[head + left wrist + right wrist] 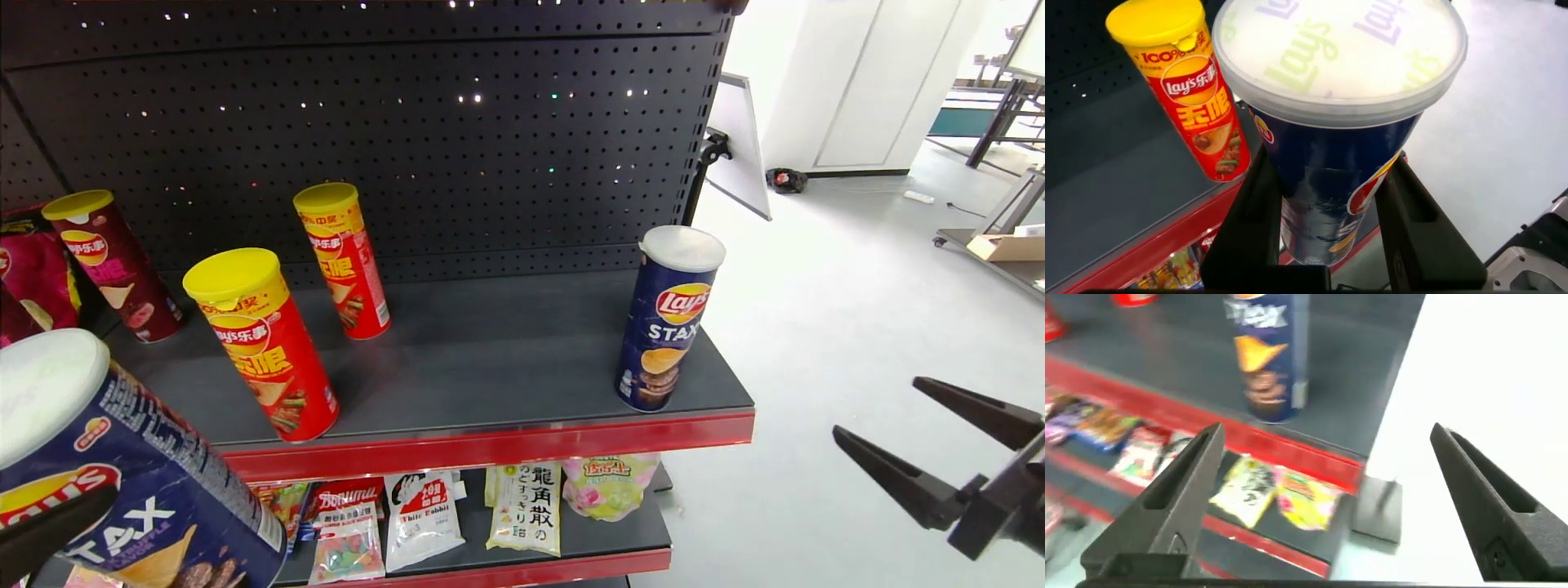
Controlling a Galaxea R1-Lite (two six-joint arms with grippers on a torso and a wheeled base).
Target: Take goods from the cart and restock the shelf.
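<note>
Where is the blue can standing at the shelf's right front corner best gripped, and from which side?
Grip the standing blue can mid-body, from the front or right. It is an upright plain cylinder with free space there, and the open right claw is on that side.

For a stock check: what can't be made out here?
Dark blue cardboard crisp can with white plastic lid, in the left gripper: base cut off by the head view's bottom edge.
Maroon foil snack bags, far left of the grey metal shelf: cropped by the head view's edge.
Plastic sweet packets on the lower tier: leftmost hidden behind that can in head view, blurred in right wrist view.
</note>
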